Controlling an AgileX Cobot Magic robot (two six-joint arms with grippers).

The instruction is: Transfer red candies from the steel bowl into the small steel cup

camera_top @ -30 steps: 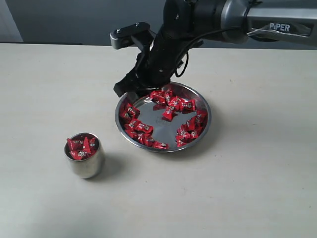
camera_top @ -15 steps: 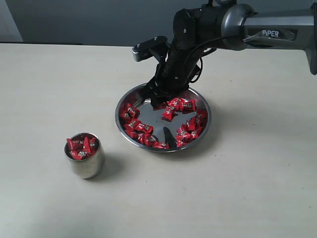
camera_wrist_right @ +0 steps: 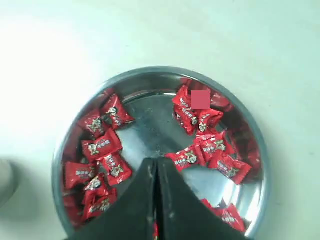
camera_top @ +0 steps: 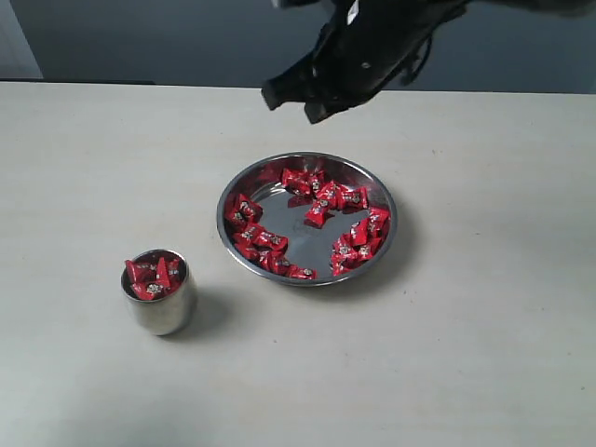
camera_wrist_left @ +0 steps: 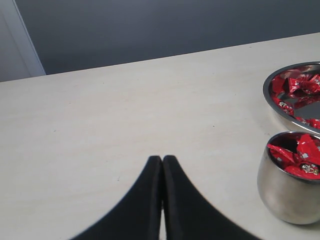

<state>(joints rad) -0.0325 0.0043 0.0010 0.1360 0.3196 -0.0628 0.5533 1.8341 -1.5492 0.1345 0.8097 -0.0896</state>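
The steel bowl point(camera_top: 224, 210) sits mid-table with several red candies point(camera_top: 321, 194) scattered along its rim and centre. To its front left stands the small steel cup point(camera_top: 160, 315), with red candies point(camera_top: 154, 277) inside. My right gripper point(camera_top: 291, 106) hangs well above the bowl's far edge. In the right wrist view it point(camera_wrist_right: 156, 161) is shut, fingertips touching, over the bowl point(camera_wrist_right: 165, 70) and its candies point(camera_wrist_right: 102, 145). A red sliver shows low in the finger gap; it is a candy in the bowl, not held. My left gripper point(camera_wrist_left: 161, 158) is shut and empty near the cup point(camera_wrist_left: 285, 195).
The pale table point(camera_top: 484, 354) runs wide around the bowl and cup. A dark wall stands behind the table's far edge. In the left wrist view the bowl point(camera_wrist_left: 266, 95) lies just beyond the cup.
My right gripper has risen out of the bowl's far side, high above it, and its fingers have gone from open to shut. The candies in the bowl and cup look unchanged.
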